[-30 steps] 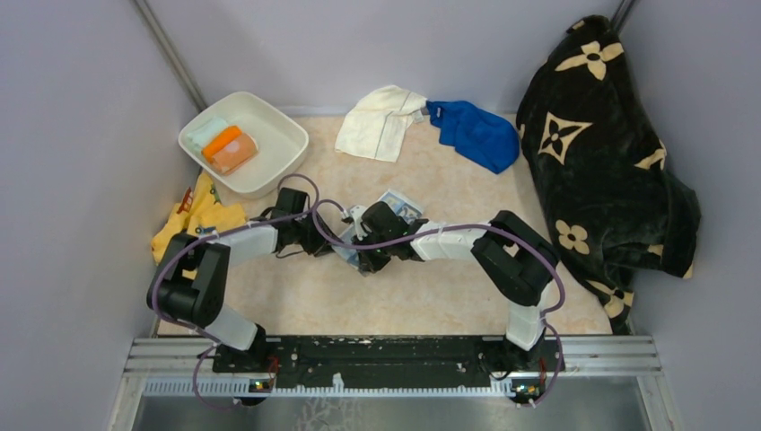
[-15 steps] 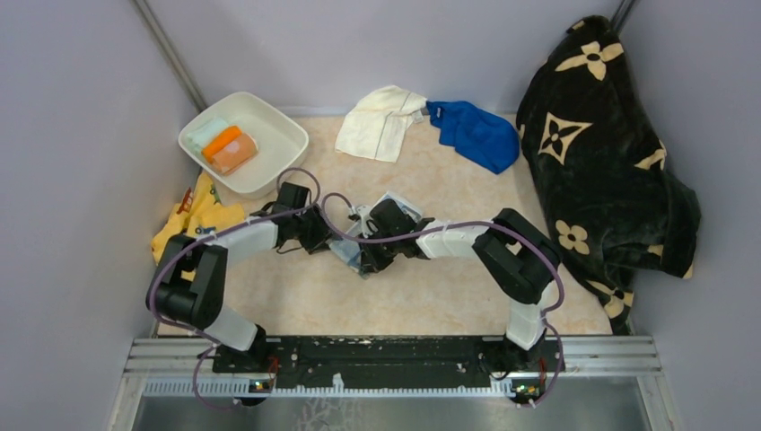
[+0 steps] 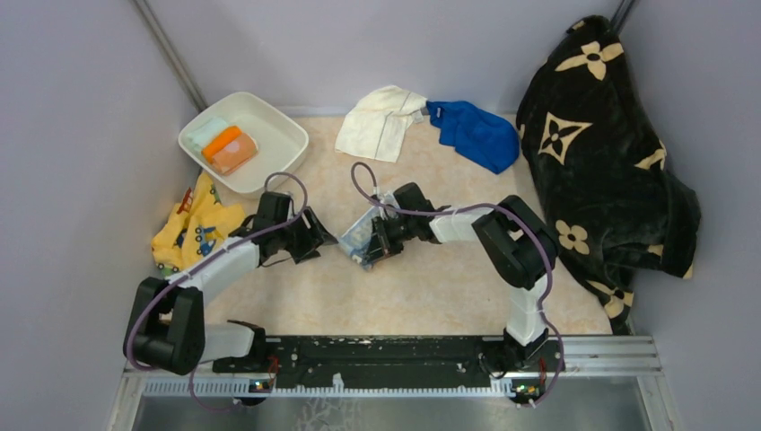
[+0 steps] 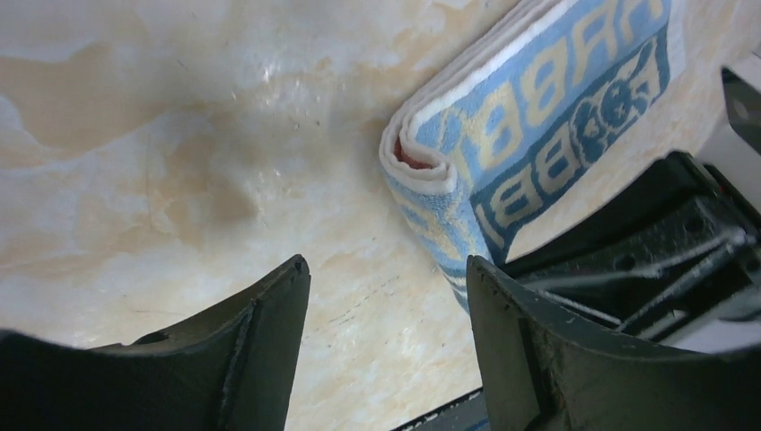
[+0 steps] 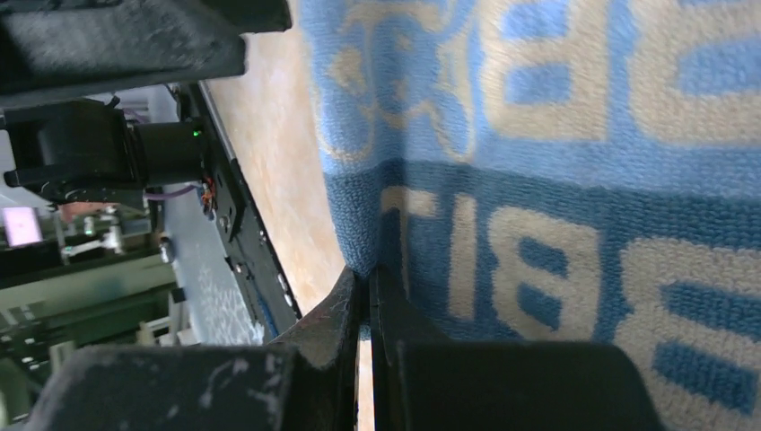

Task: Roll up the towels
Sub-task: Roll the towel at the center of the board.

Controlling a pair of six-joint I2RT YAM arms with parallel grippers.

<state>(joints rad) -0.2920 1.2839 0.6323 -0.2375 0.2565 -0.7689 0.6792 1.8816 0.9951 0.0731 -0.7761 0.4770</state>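
Curling printed towel (image 4: 538, 117): looped terry, blue-and-cream lettering.

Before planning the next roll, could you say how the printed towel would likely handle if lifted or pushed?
The printed towel looks floppy: its terry layers curl loosely at the folded end, so it would probably sag and unroll if lifted. Its looped pile should give the right gripper, pinching its edge, good grip. Pushed, it would likely bunch.
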